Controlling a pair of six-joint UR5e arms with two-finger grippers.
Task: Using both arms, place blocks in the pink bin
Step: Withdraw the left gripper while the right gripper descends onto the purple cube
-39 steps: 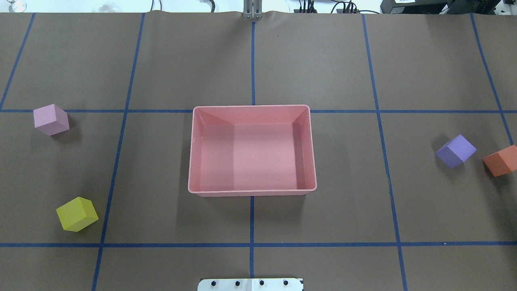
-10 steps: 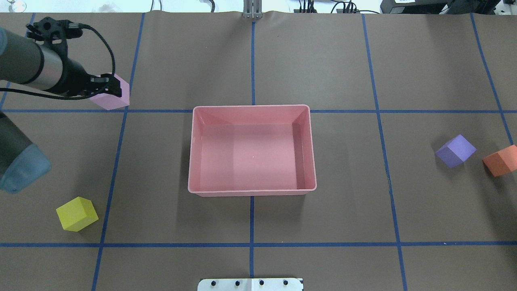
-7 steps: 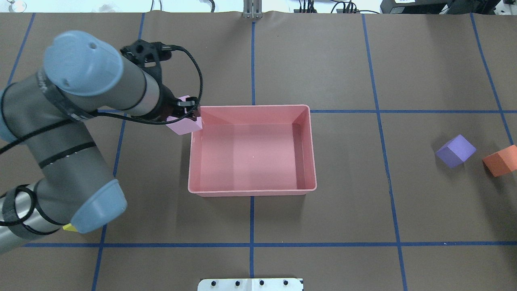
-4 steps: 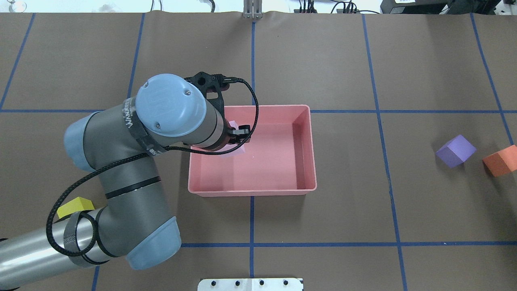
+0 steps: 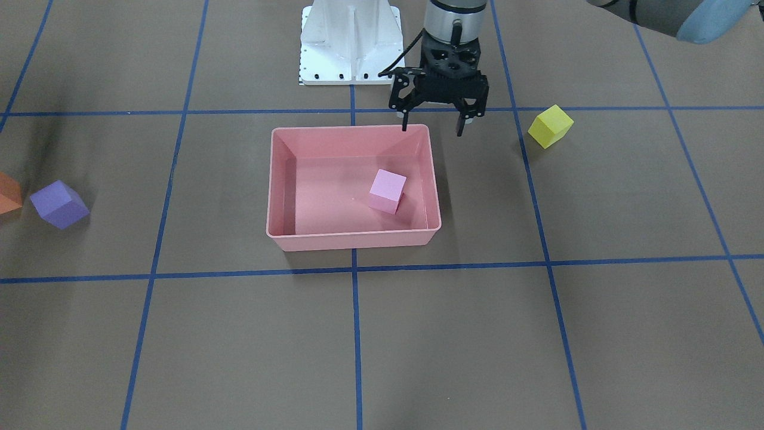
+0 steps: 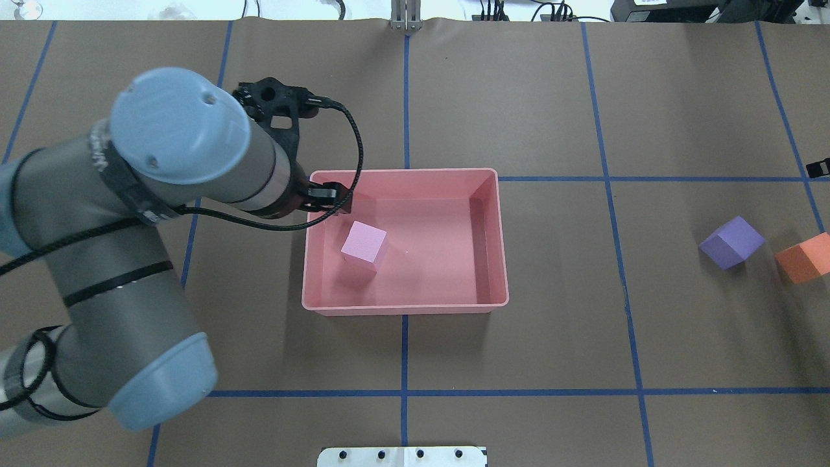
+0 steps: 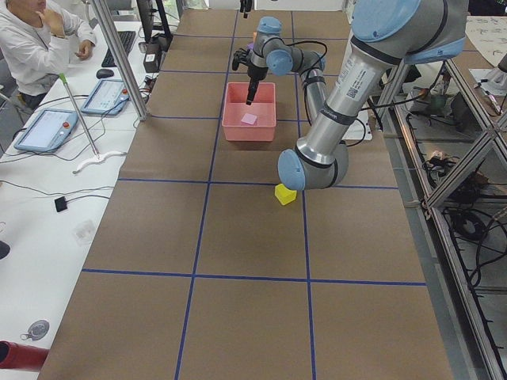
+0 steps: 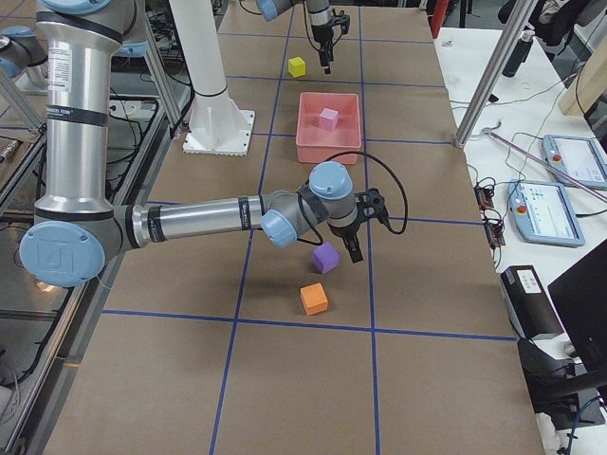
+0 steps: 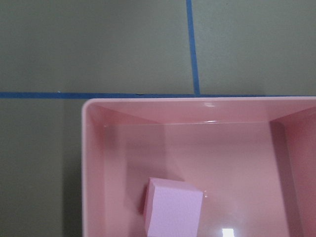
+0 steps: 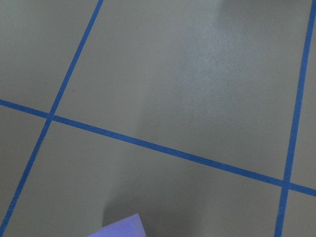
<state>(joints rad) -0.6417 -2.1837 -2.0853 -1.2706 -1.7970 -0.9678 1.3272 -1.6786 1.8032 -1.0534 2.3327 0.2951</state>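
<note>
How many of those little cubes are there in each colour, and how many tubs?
Light pink cube: 1
Purple cube: 1
Orange cube: 1
Yellow cube: 1
Pink bin: 1
Total: 5

Robotics lab: gridded table (image 7: 238,237), teach pendants (image 7: 47,129)

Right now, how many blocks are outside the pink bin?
3. Yellow block on the robot's left side; purple block and orange block close together on its right. Pink block sits inside the pink bin.
</note>
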